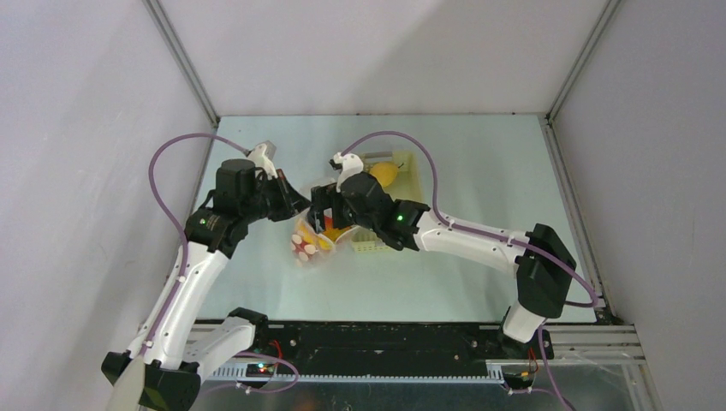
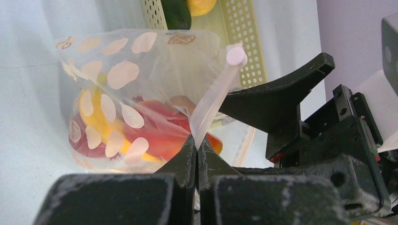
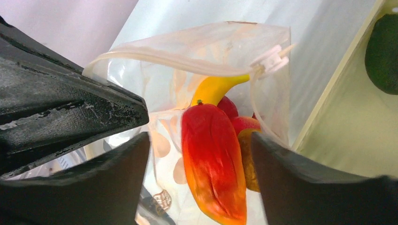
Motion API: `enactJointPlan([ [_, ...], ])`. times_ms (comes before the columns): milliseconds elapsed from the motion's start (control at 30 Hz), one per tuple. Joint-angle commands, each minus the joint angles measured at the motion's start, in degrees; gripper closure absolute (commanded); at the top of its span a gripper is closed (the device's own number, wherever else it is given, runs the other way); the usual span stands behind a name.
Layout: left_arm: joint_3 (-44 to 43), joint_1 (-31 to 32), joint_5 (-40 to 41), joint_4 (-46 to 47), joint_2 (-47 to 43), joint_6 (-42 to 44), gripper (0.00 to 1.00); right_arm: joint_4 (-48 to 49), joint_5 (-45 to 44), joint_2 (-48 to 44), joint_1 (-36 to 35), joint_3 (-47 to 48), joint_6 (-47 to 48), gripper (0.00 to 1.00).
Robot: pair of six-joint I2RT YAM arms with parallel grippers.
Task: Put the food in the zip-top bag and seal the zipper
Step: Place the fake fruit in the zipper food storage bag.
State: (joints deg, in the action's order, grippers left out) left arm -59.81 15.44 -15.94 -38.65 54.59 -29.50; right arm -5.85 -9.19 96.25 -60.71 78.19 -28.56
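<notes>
The clear dotted zip-top bag [image 1: 310, 246] lies on the table between both arms, holding a yellow banana [image 3: 218, 89], red round fruits and a long red-orange piece [image 3: 213, 159]. My left gripper [image 2: 196, 143] is shut on the white zipper strip [image 2: 213, 98] and holds the mouth edge up. At the bag's mouth my right gripper [image 3: 199, 140] is open. Its fingers straddle the red-orange piece with a gap on each side. The zipper [image 3: 173, 58] curves open, with its slider [image 3: 270, 61] at the far end. A dark green piece [image 2: 176, 14] and a yellow-orange piece [image 1: 385, 174] lie in the basket.
The pale yellow perforated basket [image 2: 239, 37] stands just to the right of the bag, under the right arm's wrist. My two grippers [image 1: 295, 201] [image 1: 321, 218] are very close together over the bag. Grey walls enclose the table on three sides.
</notes>
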Motion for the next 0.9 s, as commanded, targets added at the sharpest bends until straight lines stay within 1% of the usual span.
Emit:
enactJointPlan([
  [0,-0.75,-0.44,-1.89,2.23,-0.94,0.58,1.0,0.49,-2.22,-0.19,-0.72,2.82,1.02,0.02],
  [67,-0.75,-0.49,-1.88,2.2,-0.95,0.59,1.0,0.16,-2.22,-0.37,-0.85,3.03,1.31,0.01],
  [333,-0.82,-0.5,-1.71,2.26,-1.23,0.5,1.0,-2.05,-2.47,-3.86,-1.37,3.83,4.51,0.01],
  [433,-0.83,-0.49,-1.25,2.14,-1.32,0.55,1.0,-2.57,-5.49,-5.63,-1.74,3.68,7.56,0.0],
  [533,-0.84,-0.49,-0.66,2.03,-1.53,0.53,1.0,-2.88,-8.46,-8.03,-1.1,2.99,8.25,0.0],
  [700,-0.93,-0.49,0.13,1.85,-1.84,0.37,1.0,-0.06,-12.79,-11.28,0.64,-1.22,6.01,0.01],
  [767,-0.97,-0.46,0.87,1.72,-2.18,0.37,1.0,0.64,-16.01,-12.04,1.62,-2.63,4.22,0.01],
  [800,-1.03,-0.43,1.2,1.56,-2.37,0.34,1.0,0.74,-18.27,-12.18,2.72,-3.49,2.81,0.0],
  [867,-1.35,-0.61,2.18,1.06,-2.51,0.35,1.0,-0.26,-18.84,-12.47,5.37,-4.23,-0.1,0.01],
])
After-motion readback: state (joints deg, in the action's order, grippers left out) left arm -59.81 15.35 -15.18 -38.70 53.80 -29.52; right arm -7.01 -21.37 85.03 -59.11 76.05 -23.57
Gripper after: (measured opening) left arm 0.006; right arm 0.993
